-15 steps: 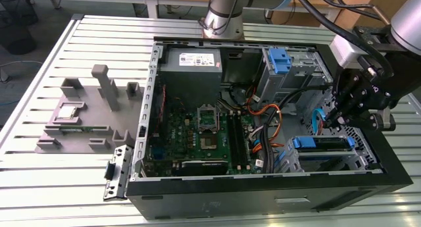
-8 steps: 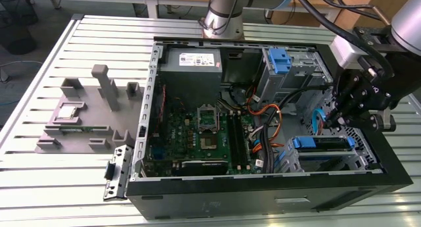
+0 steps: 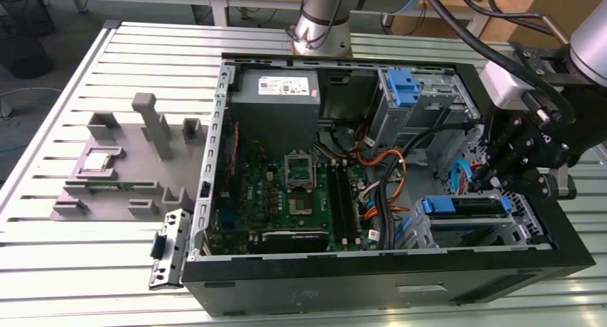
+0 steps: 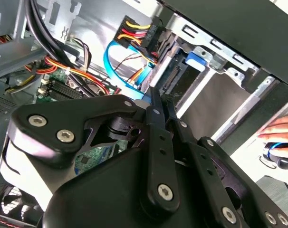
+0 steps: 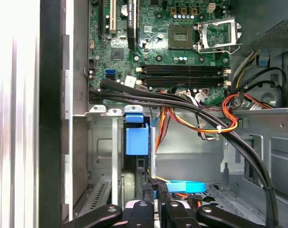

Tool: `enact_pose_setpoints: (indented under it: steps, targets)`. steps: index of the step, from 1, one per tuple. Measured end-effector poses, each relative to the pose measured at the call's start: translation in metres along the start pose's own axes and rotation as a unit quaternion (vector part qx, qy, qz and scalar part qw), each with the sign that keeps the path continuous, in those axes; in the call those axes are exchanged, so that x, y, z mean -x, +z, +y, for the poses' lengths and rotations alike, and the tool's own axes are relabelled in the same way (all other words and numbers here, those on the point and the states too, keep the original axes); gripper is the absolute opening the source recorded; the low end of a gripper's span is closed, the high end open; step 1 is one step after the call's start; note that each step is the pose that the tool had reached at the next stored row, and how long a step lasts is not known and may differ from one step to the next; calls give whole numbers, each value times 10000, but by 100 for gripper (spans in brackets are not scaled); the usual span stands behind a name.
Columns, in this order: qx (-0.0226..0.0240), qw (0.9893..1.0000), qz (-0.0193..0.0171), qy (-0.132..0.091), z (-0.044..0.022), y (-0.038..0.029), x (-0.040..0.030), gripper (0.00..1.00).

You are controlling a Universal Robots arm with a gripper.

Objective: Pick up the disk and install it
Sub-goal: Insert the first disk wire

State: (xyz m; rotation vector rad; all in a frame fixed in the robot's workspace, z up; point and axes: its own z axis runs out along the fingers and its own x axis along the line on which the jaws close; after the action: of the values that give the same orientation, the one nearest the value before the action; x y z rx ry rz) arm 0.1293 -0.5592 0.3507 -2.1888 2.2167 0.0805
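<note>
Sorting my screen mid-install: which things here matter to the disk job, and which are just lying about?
Job: gripper, at the drive bay; disk in blue carrier, sitting in that bay.
Lying about: power-supply box; grey fixture beside the case; motherboard.

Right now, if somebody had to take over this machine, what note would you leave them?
Gripper: fingers shut together, nothing seen between them, inside the open computer case beside the drive bay.
Disk: in its blue carrier, sitting in the bay at the exterior view's right, not in the gripper.
Done: disk is off the table and in the bay.
Left: whether it is pushed fully home does not show, so treat seating as unconfirmed.
</note>
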Motion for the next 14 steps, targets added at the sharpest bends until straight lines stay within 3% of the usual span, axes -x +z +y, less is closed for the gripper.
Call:
enact_pose_setpoints:
  steps: [5, 10, 14]
  targets:
    - [-20, 10000, -22, -4, -1, 29, -48, 16]
    - [-89, 9999, -72, -45, 0, 54, -51, 16]
    - [-141, 9999, -77, -62, 9, 77, -67, 16]
